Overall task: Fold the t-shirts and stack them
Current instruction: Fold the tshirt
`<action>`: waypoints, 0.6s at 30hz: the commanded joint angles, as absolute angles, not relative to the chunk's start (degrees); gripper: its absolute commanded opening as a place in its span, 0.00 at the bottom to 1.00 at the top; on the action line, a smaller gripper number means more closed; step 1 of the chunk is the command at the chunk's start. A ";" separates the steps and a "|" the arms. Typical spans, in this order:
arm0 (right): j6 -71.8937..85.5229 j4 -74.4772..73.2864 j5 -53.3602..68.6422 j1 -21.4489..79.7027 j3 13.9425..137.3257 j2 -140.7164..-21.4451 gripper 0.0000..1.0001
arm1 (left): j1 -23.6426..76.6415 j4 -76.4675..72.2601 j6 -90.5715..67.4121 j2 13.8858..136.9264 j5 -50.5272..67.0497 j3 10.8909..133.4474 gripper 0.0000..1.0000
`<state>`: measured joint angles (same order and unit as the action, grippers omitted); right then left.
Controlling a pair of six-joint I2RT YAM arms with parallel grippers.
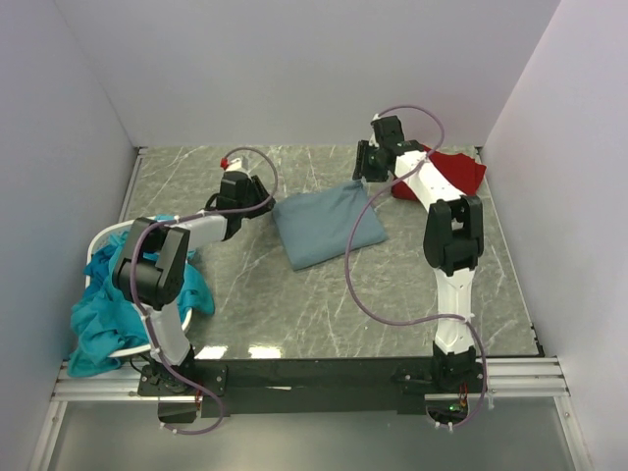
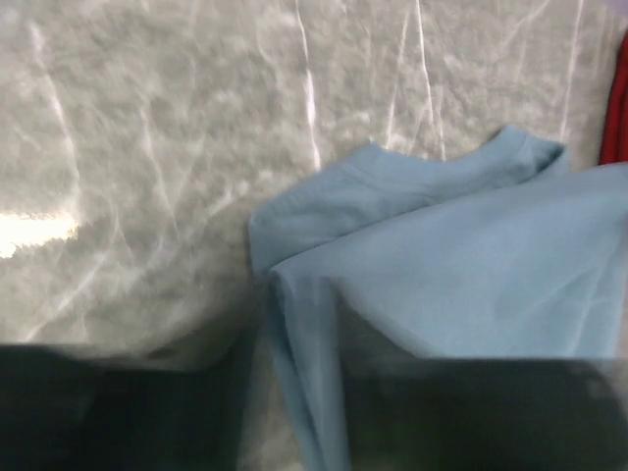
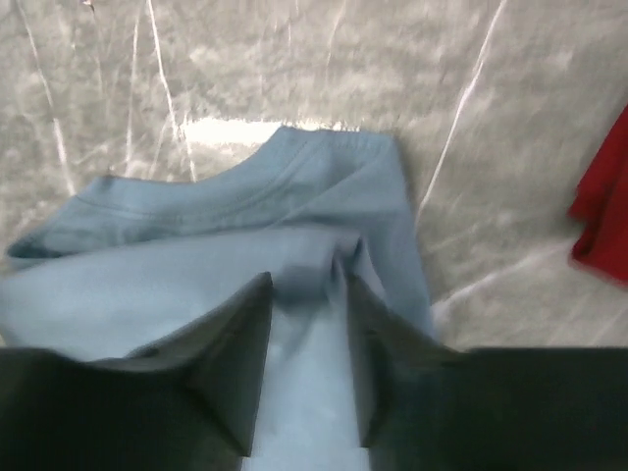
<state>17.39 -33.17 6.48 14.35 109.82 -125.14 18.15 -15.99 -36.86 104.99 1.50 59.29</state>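
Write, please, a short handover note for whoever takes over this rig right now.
Left pincer: jaws apart at the left edge of the slate-blue t-shirt, cloth between the fingers, no firm grip seen.
Right pincer: jaws apart over the same shirt's far right corner.
Things: the slate-blue t-shirt lies in the middle of the table; the red t-shirt is at the far right; the teal t-shirts are heaped in the white basket on the left.
Done: the slate-blue one looks folded.
Left: fold the teal ones, and the red one if it needs it, then stack them all.
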 commanded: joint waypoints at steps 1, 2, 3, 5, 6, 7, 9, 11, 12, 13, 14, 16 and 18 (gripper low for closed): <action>15.47 -33.49 8.69 12.66 115.31 -125.51 0.54 | 16.79 -16.18 -35.25 105.64 1.06 63.28 0.49; 14.77 -32.96 9.14 12.57 114.36 -124.99 0.60 | 16.79 -15.82 -35.07 105.04 0.18 63.54 0.76; 14.33 -32.18 9.84 12.48 113.21 -124.28 0.69 | 16.79 -15.39 -34.63 104.51 0.26 63.46 0.83; 13.54 -29.72 11.77 12.04 110.58 -121.04 0.84 | 16.79 -15.29 -34.54 102.76 0.18 62.14 0.93; 12.93 -28.92 12.39 11.87 107.43 -118.76 0.85 | 16.79 -15.55 -34.63 102.14 0.18 61.44 0.93; 12.75 -27.00 14.05 11.69 105.58 -117.52 0.86 | 16.87 -15.90 -34.72 100.82 0.26 59.78 0.93; 12.31 -25.06 16.16 10.82 100.13 -115.15 0.86 | 16.87 -16.96 -35.33 99.67 1.48 57.67 0.91; 12.22 -23.03 18.97 10.37 96.87 -112.60 0.87 | 17.14 -18.36 -35.42 98.27 2.46 54.68 0.89; 11.87 -22.68 21.33 9.85 94.25 -111.37 0.88 | 17.31 -18.63 -35.33 97.91 3.16 53.71 0.88; 11.69 -21.72 22.23 9.67 92.83 -110.92 0.88 | 17.49 -19.07 -35.33 97.48 3.51 52.22 0.87; 11.60 -21.27 22.93 9.58 90.20 -110.48 0.88 | 17.75 -19.33 -35.33 97.30 3.95 51.42 0.86; 11.60 -19.70 24.52 9.14 87.64 -109.25 0.89 | 18.10 -20.21 -35.33 97.03 5.53 49.23 0.85; 12.04 -18.46 26.09 8.70 83.95 -108.55 0.89 | 18.63 -21.79 -35.51 96.51 6.24 47.91 0.85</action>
